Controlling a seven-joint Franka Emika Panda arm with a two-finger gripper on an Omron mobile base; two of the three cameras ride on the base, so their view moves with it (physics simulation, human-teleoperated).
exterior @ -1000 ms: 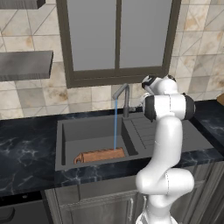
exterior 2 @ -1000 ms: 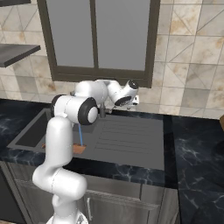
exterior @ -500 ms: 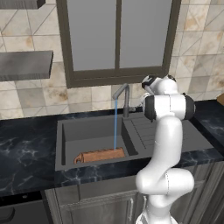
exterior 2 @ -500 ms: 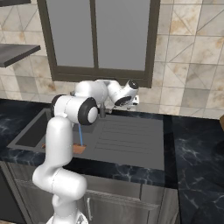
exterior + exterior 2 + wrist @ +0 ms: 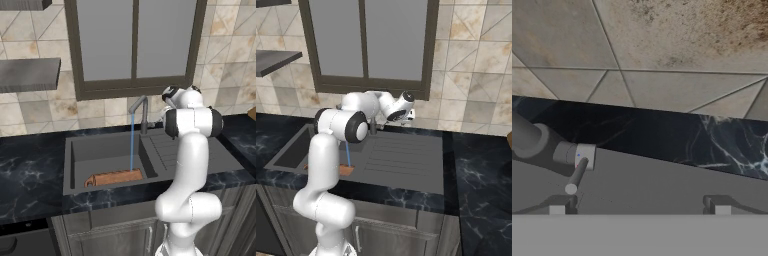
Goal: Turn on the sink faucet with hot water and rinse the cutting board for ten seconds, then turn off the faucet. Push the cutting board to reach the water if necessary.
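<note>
The sink faucet [image 5: 143, 113] stands behind the sink [image 5: 80, 147], and the water [image 5: 132, 142] falls from its spout in a thin blue stream. It lands on the right end of the cutting board [image 5: 114, 177], which lies along the basin's front wall. The board's end [image 5: 347, 170] peeks out behind my arm. My gripper [image 5: 166, 101] hovers open just right of the faucet post, over the back of the drainboard, holding nothing. In the hand view the fingertips [image 5: 557, 209] stand wide apart; the faucet post [image 5: 524, 135] and its side lever [image 5: 576, 175] lie at the left, near the left fingertip.
Black marbled countertop [image 5: 30, 172] surrounds the sink. The ribbed drainboard [image 5: 396, 155] lies right of the basin. A tiled wall and a dark-framed window [image 5: 132, 45] rise close behind the faucet. A grey shelf [image 5: 30, 74] hangs at the left.
</note>
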